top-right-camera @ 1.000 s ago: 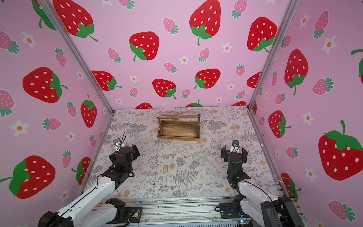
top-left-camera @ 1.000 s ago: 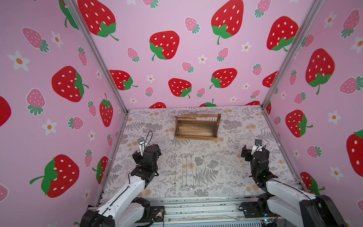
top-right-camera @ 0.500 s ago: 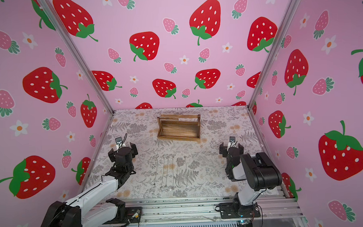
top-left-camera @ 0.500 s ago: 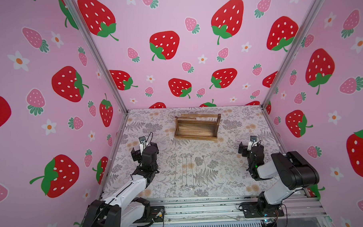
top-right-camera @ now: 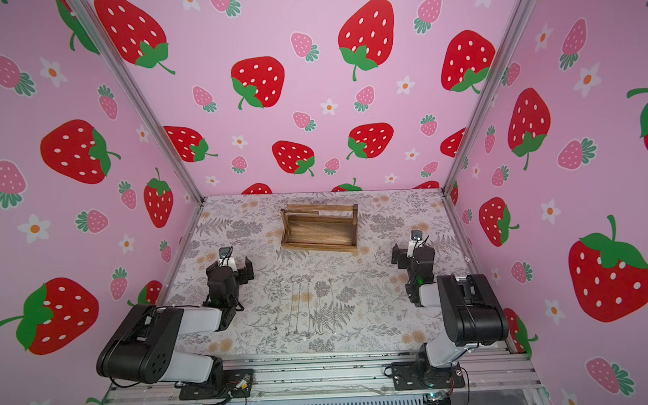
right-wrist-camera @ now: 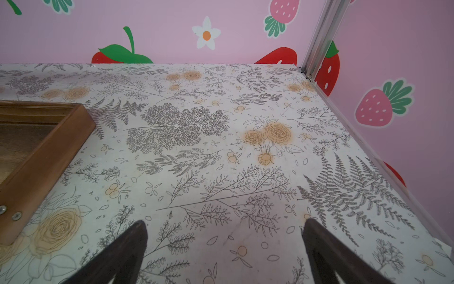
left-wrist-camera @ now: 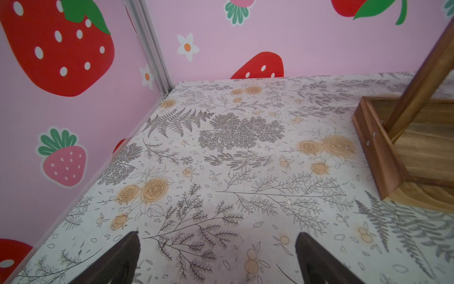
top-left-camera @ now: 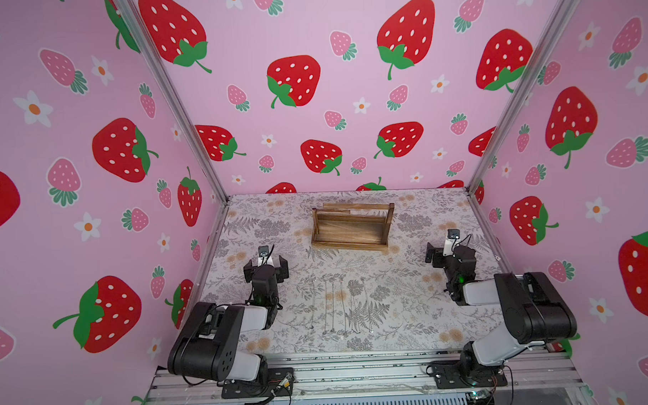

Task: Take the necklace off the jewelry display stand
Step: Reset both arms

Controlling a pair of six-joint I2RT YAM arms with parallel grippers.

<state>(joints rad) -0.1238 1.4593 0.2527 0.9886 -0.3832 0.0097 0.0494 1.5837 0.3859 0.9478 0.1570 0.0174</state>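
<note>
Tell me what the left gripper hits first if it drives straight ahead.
Ahead of the left gripper the way looks free: only bare table, then the pink back wall. The jewelry display stand sits off to the side; depth is unclear.

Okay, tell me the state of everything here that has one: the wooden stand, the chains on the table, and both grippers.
jewelry display stand: upright at the back, nothing seen hanging on its bars.
necklaces: off the stand, lying straight, side by side on the table.
left gripper: open, holding nothing.
right gripper: open, holding nothing.
</note>
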